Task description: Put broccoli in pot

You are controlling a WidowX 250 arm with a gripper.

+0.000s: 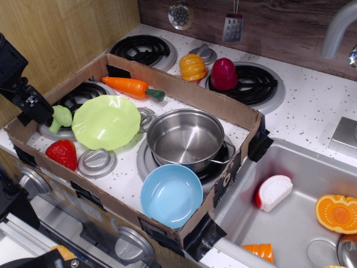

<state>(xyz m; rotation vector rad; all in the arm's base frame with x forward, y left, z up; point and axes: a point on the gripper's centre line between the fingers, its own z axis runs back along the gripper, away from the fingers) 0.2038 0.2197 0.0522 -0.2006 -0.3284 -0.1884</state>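
Observation.image shows the broccoli [60, 118] at the box's left end, beside the lime-green bowl [106, 121], well apart from the pot [186, 138]; the gripper [43, 113] touches it, jaws' state unclear. It looks light, stiff and bumpy; grip the floret head
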